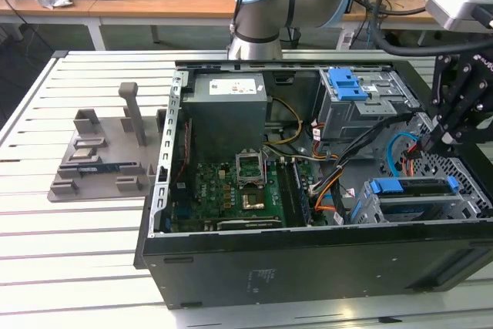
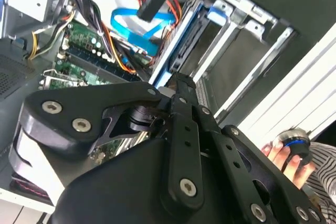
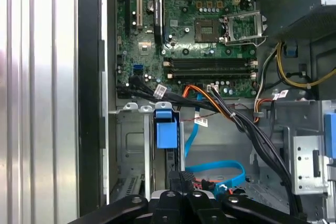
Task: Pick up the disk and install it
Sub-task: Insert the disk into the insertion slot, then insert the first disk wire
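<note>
The disk (image 1: pixel 408 186) stands on edge in the grey lower drive cage (image 1: pixel 368 209) at the case's front corner, on the exterior view's right, blue rails along its sides. In the first wrist view its blue bracket end (image 3: pixel 167 129) shows in the cage slot. In the second wrist view one blue rail (image 2: pixel 181 45) runs along the cage wall. My gripper (image 1: pixel 428 144) hangs just above the far end of that cage. Its fingers look shut in both wrist views (image 3: pixel 181 178) (image 2: pixel 176 80), with nothing seen between them. Whether they touch the disk I cannot tell.
The open case holds a motherboard (image 1: pixel 231 186), a grey power supply (image 1: pixel 227 109) and an upper cage with a blue latch (image 1: pixel 347 82). Blue and orange cables (image 3: pixel 220 169) lie beside the disk. A grey fixture (image 1: pixel 100 152) sits on the slatted table. A hand (image 2: pixel 286 153) holds a device.
</note>
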Controlling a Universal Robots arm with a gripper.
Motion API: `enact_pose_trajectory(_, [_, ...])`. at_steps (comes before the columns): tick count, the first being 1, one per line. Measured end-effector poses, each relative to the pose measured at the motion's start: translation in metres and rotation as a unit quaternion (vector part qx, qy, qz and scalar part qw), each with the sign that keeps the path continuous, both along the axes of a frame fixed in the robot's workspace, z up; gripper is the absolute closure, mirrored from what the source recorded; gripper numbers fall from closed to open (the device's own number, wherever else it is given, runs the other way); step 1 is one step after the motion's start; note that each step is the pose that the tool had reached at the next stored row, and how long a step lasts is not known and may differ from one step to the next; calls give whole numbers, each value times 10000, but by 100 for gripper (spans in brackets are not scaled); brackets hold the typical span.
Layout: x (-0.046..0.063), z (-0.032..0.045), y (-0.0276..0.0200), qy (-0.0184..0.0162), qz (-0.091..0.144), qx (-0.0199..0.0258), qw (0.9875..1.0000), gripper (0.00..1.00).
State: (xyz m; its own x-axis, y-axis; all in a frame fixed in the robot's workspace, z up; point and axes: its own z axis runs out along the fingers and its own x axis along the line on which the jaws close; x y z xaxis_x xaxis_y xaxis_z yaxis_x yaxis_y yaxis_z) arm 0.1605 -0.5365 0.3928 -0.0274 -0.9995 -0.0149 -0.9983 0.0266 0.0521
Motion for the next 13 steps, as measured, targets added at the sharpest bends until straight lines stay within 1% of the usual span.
enact_pose_trajectory(4, [75, -4, 3, 1, 1, -1, 10000, 89])
enact_pose_trajectory(13, [86, -4, 3, 1, 0, -1, 10000, 89])
